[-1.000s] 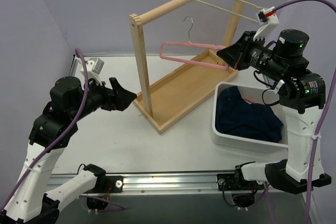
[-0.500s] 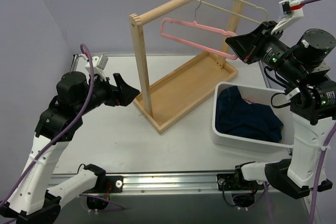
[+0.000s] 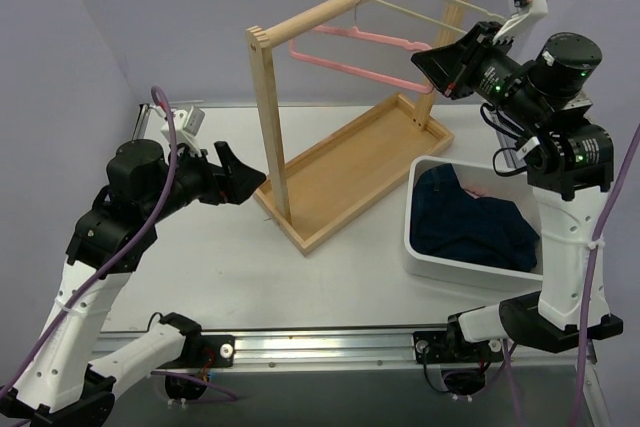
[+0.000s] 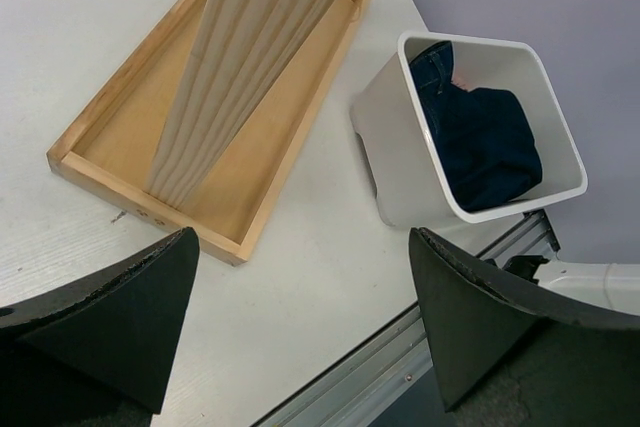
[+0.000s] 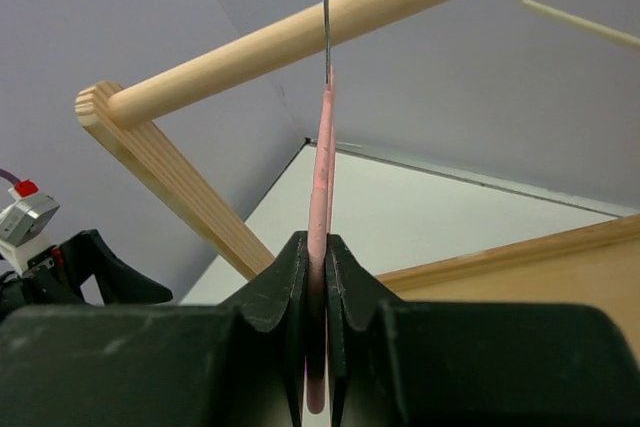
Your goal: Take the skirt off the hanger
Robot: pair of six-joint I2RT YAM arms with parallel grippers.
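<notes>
Evidently R hand (image 5: 315, 244) clamps slim pink plastic hanger (image 5: 322, 167), hook at round wooden rail (image 5: 300, 37), prob. to hang it; L hand (image 3: 243, 172) gapes, idle.

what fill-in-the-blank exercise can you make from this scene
1. The right gripper is shut on the ___ hanger.
2. The left gripper holds nothing, and its jaws are ___.
3. The white bin holds a dark ___ garment.

Missing words: pink; open; blue
</notes>
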